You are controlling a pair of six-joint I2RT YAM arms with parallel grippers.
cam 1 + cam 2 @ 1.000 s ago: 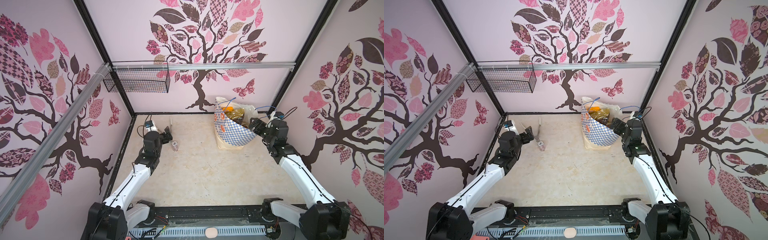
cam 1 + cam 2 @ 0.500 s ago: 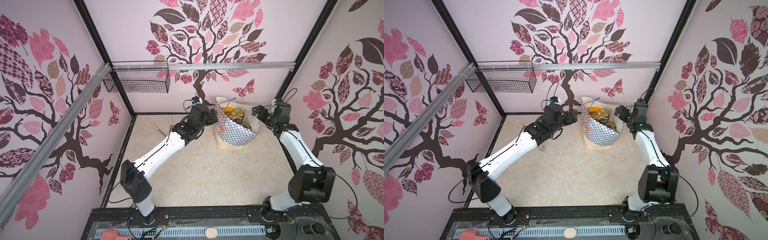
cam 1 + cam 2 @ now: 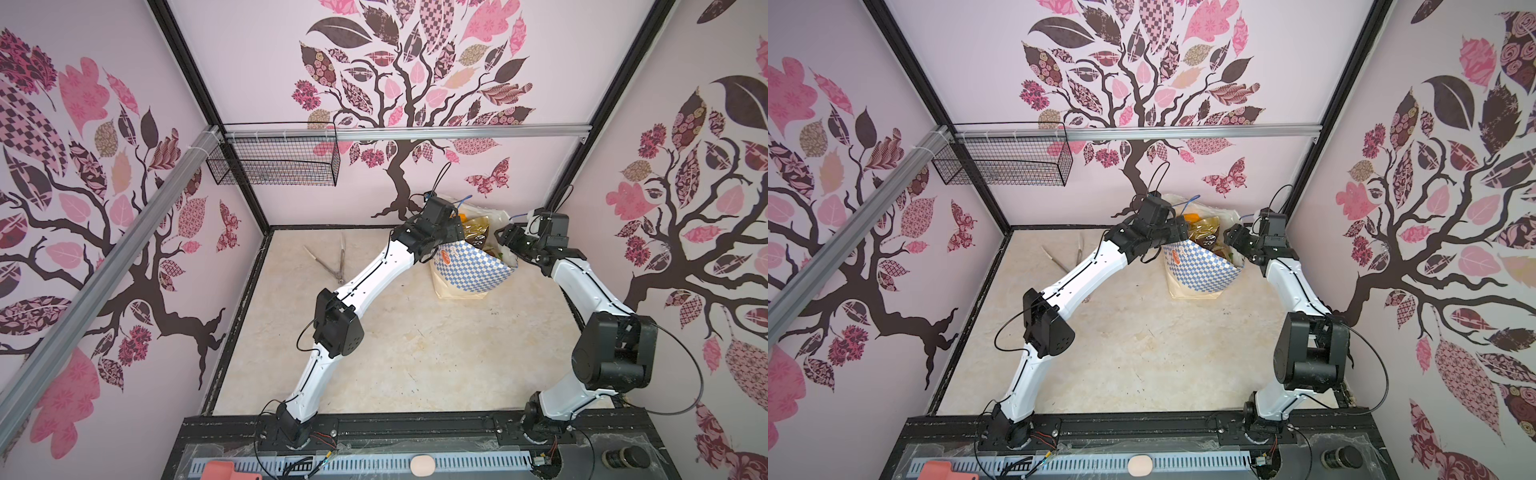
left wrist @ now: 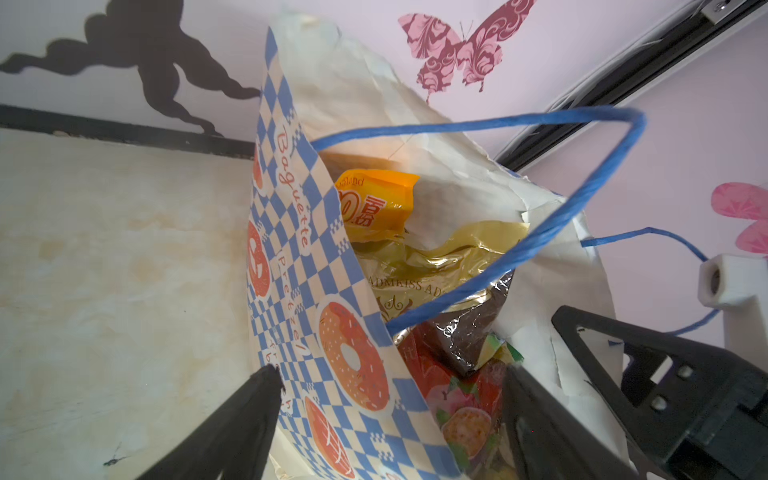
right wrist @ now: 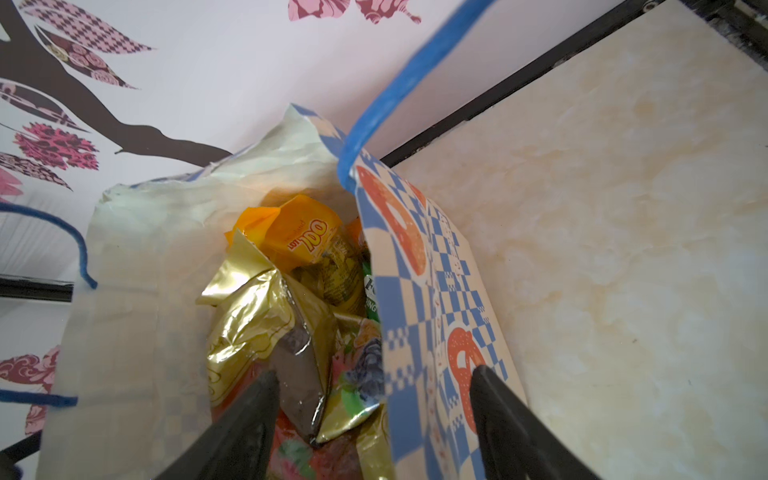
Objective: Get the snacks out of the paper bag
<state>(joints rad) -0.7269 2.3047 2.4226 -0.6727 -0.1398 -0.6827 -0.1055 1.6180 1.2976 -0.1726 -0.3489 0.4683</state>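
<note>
The blue-and-white checked paper bag [image 3: 473,270] [image 3: 1200,270] stands upright at the back right of the table, mouth open. Inside it lie the snacks: an orange packet [image 4: 374,203] [image 5: 299,241], a crinkled gold packet [image 4: 436,266] [image 5: 249,316] [image 3: 478,232], a red fruit-print packet [image 4: 457,399] and a green one [image 5: 370,291]. My left gripper [image 4: 390,372] [image 3: 457,237] is open at the bag's left rim, astride the checked wall [image 4: 332,332], one finger outside and one inside. My right gripper [image 5: 374,374] [image 3: 505,239] is open at the right rim, astride the same checked wall [image 5: 432,311], its inner finger over the packets.
Metal tongs [image 3: 332,262] [image 3: 1059,257] lie on the table at the back left. A black wire basket [image 3: 274,166] [image 3: 1005,166] hangs on the back rail. The bag stands close to the back wall and the right corner post, its blue cord handles [image 4: 540,232] looping up.
The left arm has swung from the table's left side over to the bag's left rim. The right gripper has come down to the right rim and now reaches into the mouth.
</note>
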